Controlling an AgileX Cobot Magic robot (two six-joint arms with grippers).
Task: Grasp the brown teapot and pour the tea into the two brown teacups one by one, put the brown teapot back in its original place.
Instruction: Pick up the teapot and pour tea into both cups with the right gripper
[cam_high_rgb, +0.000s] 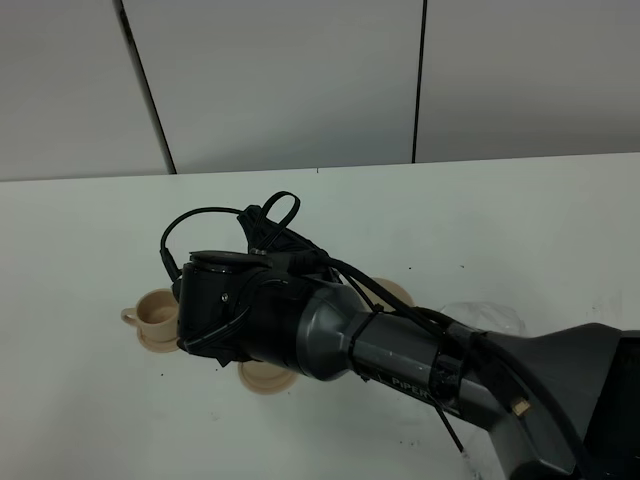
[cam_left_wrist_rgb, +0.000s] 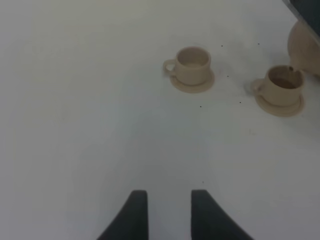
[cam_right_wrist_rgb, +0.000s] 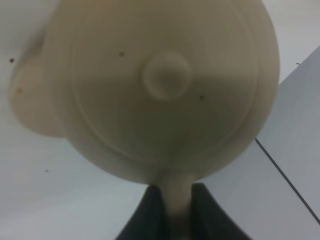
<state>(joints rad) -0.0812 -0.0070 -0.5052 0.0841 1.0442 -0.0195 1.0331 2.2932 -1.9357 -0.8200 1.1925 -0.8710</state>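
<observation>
The brown teapot (cam_right_wrist_rgb: 165, 85) fills the right wrist view, lid and knob facing the camera. My right gripper (cam_right_wrist_rgb: 176, 202) is shut on its loop handle. In the left wrist view the teapot (cam_left_wrist_rgb: 306, 47) is tilted at the frame edge, its spout just above the rim of one teacup (cam_left_wrist_rgb: 282, 86). The other teacup (cam_left_wrist_rgb: 192, 65) stands apart on its saucer. In the high view my right arm hides the teapot. One cup (cam_high_rgb: 155, 313) shows beside the arm, the other's saucer (cam_high_rgb: 265, 378) below it. The wide saucer (cam_high_rgb: 398, 292) peeks out behind the arm. My left gripper (cam_left_wrist_rgb: 167, 210) is open and empty, over bare table.
The white table (cam_high_rgb: 520, 230) runs back to grey wall panels (cam_high_rgb: 300, 80). My right arm (cam_high_rgb: 400, 350) stretches low across the middle from the front right. A faint clear patch (cam_high_rgb: 490, 318) lies on the table near it.
</observation>
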